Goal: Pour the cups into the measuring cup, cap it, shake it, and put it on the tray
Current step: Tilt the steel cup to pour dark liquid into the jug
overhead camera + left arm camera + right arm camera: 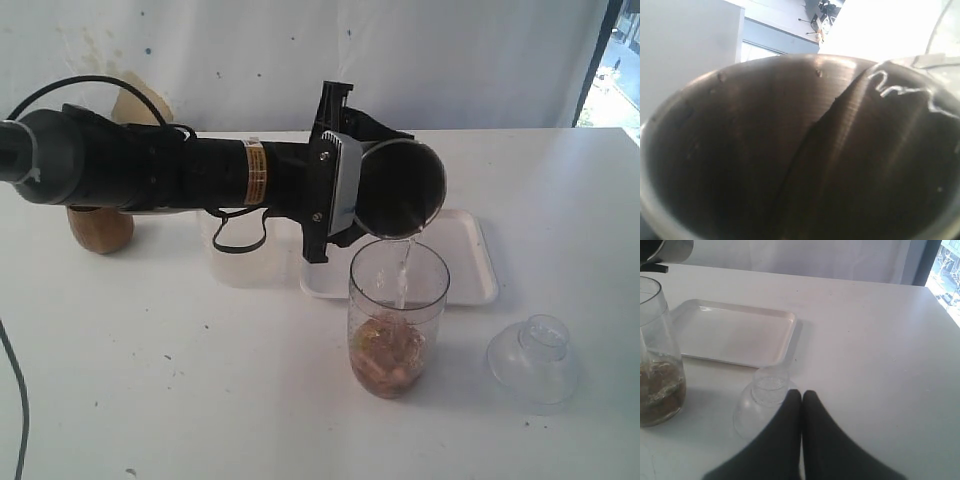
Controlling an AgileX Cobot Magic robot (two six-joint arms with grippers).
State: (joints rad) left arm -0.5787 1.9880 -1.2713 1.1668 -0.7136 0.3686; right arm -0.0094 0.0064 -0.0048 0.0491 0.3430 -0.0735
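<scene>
Hanging over the measuring cup [398, 312], left end effector [358, 186] holds tumbler [402, 186] (tilted)

On the bench [200, 390], the measuring cup [398, 322] stands before the tray [466, 256], the tumbler [402, 188] tilted above it, the cap [533, 358] to its right.

A frosted plastic tub [272, 264] sits on the white table [150, 380].
</scene>
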